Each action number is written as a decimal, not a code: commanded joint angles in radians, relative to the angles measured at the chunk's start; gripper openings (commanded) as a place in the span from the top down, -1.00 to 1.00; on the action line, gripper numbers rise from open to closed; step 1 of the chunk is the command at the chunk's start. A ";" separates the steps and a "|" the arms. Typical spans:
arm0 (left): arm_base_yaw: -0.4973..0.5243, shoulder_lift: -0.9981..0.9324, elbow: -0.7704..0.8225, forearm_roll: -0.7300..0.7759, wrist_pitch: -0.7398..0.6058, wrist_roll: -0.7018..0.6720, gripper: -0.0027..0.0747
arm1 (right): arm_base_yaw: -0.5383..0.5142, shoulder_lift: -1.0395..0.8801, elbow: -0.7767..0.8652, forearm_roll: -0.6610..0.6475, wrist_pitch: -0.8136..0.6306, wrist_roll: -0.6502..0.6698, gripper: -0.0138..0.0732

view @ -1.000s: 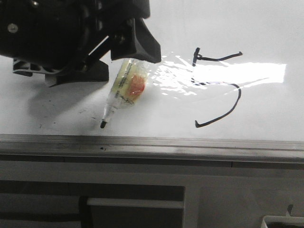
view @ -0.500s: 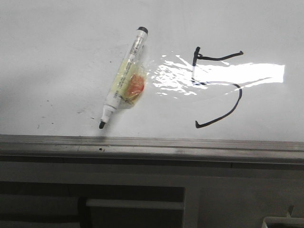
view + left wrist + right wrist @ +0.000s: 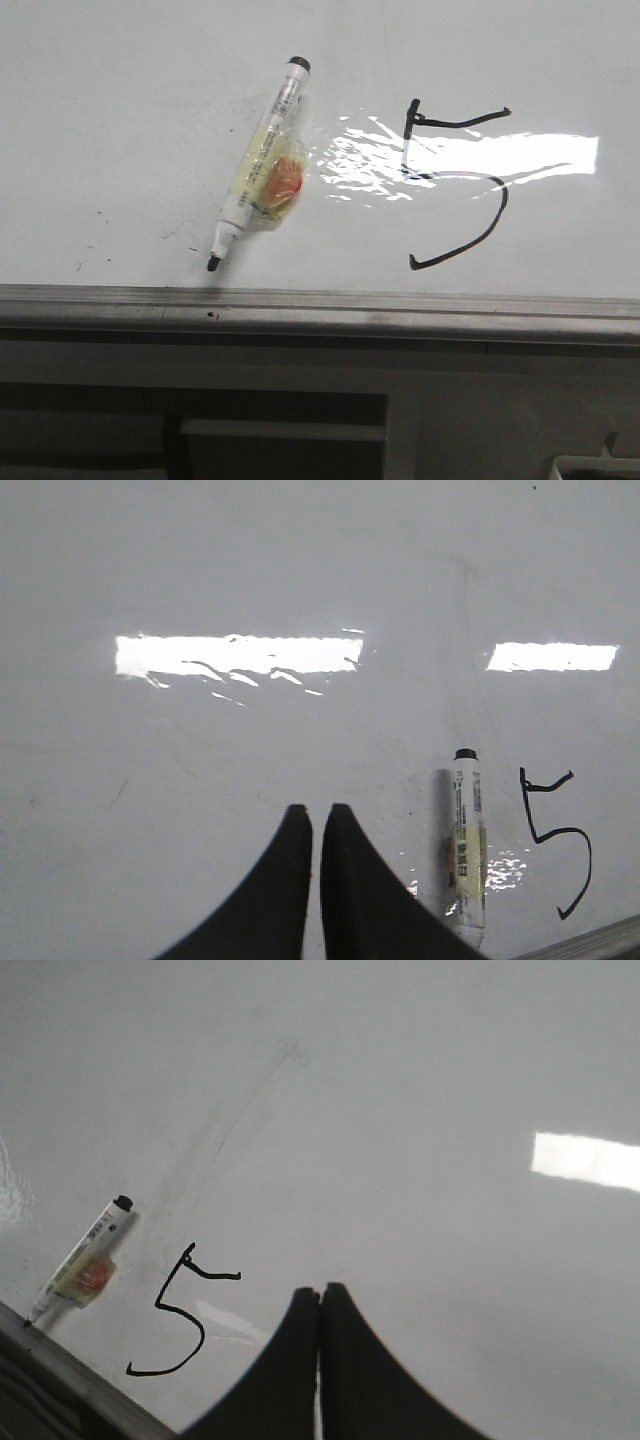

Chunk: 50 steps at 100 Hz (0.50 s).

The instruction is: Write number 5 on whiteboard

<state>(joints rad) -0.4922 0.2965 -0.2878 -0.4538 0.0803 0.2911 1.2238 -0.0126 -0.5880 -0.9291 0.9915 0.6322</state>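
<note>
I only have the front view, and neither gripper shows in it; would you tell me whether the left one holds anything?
Observer: No. The left gripper is empty, its jaws closed to a slit, over bare whiteboard beside the marker.
Operator: Thank you. And the right one?
Observer: The right gripper is shut on nothing, over the board and apart from the 5.
Operator: Is the board beyond the 5 marked?
Observer: Only a faint smear shows there in the right wrist view; no other writing.
</note>
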 commanded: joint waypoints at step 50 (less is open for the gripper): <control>0.013 -0.004 0.006 0.001 -0.065 0.000 0.98 | -0.002 0.132 0.201 -0.205 -0.349 0.002 0.78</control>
<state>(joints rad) -0.4835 0.2849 -0.2563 -0.4522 0.0862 0.2915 1.2238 0.0959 -0.3649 -1.0676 0.6868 0.6325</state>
